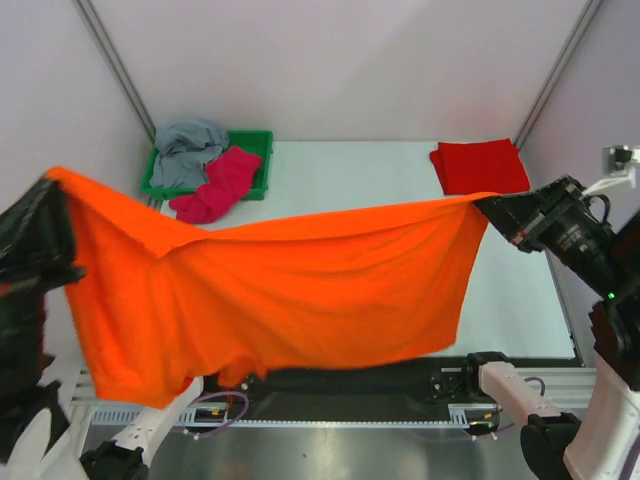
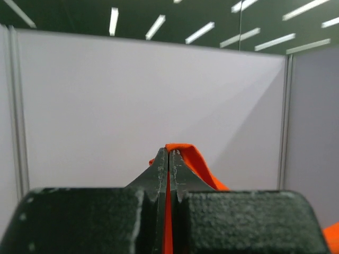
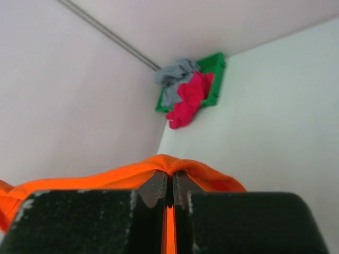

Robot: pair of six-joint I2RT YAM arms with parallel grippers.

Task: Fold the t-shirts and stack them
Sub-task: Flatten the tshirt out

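Note:
A bright orange t-shirt [image 1: 290, 290] hangs stretched in the air between both arms, well above the table. My left gripper [image 1: 52, 182] is shut on its left top corner; in the left wrist view the left gripper [image 2: 169, 153] pinches orange cloth [image 2: 193, 159]. At the right, my right gripper [image 1: 484, 203] is shut on the other corner, and the right wrist view shows the right gripper [image 3: 170, 174] with the cloth [image 3: 106, 177] bunched over its tips. A folded red t-shirt [image 1: 480, 166] lies at the back right. Pink [image 1: 215, 185] and grey [image 1: 188, 140] t-shirts lie crumpled in the tray.
A green plastic tray [image 1: 258, 165] sits at the back left corner of the white table [image 1: 350, 175], also seen as the tray [image 3: 214, 79] in the right wrist view. Walls and slanted frame posts [image 1: 115, 60] close in the sides.

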